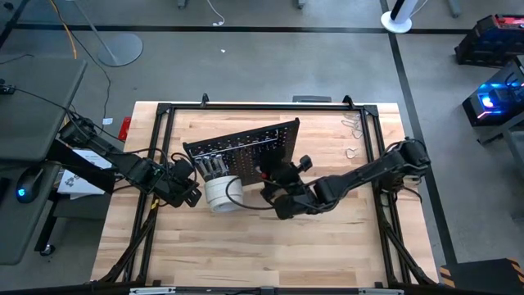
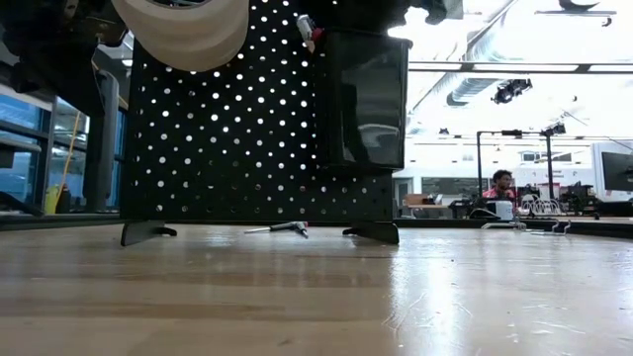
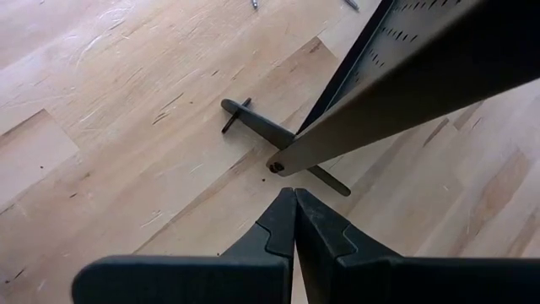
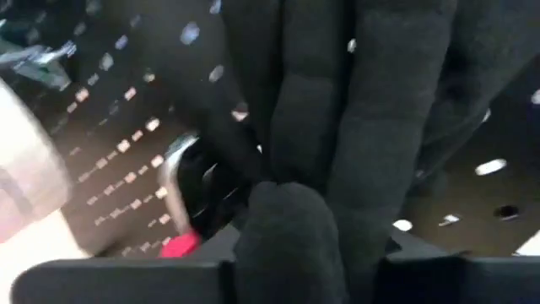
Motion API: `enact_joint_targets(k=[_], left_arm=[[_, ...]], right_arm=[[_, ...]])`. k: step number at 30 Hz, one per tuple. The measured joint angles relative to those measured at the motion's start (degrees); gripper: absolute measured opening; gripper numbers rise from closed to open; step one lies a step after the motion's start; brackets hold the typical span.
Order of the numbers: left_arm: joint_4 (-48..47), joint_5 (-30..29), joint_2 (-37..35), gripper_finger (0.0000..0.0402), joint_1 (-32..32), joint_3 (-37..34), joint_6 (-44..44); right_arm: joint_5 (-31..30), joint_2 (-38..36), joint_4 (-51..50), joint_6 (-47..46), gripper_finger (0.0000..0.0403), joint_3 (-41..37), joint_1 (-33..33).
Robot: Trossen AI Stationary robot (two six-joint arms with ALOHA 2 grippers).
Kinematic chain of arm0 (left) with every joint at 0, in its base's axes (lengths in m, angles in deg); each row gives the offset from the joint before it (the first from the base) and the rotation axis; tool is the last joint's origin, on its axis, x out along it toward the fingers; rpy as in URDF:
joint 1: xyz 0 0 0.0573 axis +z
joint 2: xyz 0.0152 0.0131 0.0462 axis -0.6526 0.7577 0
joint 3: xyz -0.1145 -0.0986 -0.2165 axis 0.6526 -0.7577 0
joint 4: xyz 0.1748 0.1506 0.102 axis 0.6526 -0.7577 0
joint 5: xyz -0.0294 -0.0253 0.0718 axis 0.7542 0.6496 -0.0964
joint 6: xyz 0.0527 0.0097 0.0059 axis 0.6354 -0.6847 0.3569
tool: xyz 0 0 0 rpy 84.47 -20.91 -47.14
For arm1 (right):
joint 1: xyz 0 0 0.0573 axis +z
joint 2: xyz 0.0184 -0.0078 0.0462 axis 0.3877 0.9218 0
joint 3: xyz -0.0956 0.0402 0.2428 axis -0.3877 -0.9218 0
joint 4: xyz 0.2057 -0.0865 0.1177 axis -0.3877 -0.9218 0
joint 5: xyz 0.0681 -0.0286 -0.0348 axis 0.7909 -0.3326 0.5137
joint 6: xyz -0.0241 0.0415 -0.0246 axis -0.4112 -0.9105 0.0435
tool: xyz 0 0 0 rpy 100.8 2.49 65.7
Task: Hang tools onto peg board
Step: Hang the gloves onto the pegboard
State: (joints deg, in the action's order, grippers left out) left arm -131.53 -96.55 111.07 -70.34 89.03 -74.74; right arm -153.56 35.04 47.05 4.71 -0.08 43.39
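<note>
The peg board (image 1: 246, 149) stood upright near the middle of the table (image 1: 327, 246), angled so its face looked toward the near side, with white tape rolls (image 1: 221, 193) already hanging at its left end; in the low view those tape rolls (image 2: 183, 30) hung high against the perforated panel (image 2: 247, 129). The left gripper (image 1: 190, 187) sat just beside the board's left edge with its fingers (image 3: 295, 228) pressed together and nothing between them, probably placed there to steady the board while the other arm worked. The right gripper (image 1: 274, 182) was up against the board's right half, at the small black bin (image 2: 361, 99). Its wrist view was filled by a black glove-like bundle (image 4: 337, 110) lying directly in front of the fingers, right against the board; the jaws were slightly apart and opening. A slim tool (image 2: 282, 228) lay on the table behind the board, apparently not yet hung.
</note>
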Motion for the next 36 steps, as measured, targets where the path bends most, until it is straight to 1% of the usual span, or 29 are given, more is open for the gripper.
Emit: enact_joint_targets(k=[3,6,10,14,16,20,22,24,30,36], left_arm=[[0.00,-0.01,0.00,0.0000,0.00,0.00,0.01],[0.00,-0.03,0.00,0.0000,0.00,-0.02,0.00],[-0.05,-0.05,0.00,0.0000,-0.01,-0.02,0.41],[-0.10,-0.10,0.00,0.0000,0.00,-0.02,0.48],[-0.12,-0.10,0.00,0.0000,0.00,-0.04,0.50],[-0.31,-0.11,0.00,0.0000,0.00,-0.04,0.52],[-0.42,-0.10,0.00,0.0000,0.00,-0.04,0.50],[-0.57,-0.10,0.00,0.0000,0.00,-0.06,0.59],[-1.78,0.33,0.02,0.0000,0.00,-0.07,-0.75],[-5.93,5.28,0.02,0.0000,-0.02,-0.07,-1.22]], right_arm=[[4.18,0.00,-0.02,-1.03,0.0116,0.00,0.02],[6.73,-0.03,-0.10,-1.52,0.0154,0.00,0.02],[7.05,-0.51,-0.33,-1.51,0.0203,0.00,0.41],[7.34,-2.11,-0.67,-0.98,0.0232,0.00,0.43],[7.80,-3.11,-0.61,-0.11,0.0237,0.05,0.43],[14.30,-4.79,-1.12,0.04,0.0240,0.09,0.43],[15.64,-5.38,-1.60,0.02,0.0240,0.09,0.46],[16.01,-6.03,-2.22,0.43,0.0240,0.09,0.76],[17.38,-8.17,-2.95,5.55,0.0240,0.09,2.17],[17.08,-10.59,-7.68,5.99,0.0240,0.09,3.21]])
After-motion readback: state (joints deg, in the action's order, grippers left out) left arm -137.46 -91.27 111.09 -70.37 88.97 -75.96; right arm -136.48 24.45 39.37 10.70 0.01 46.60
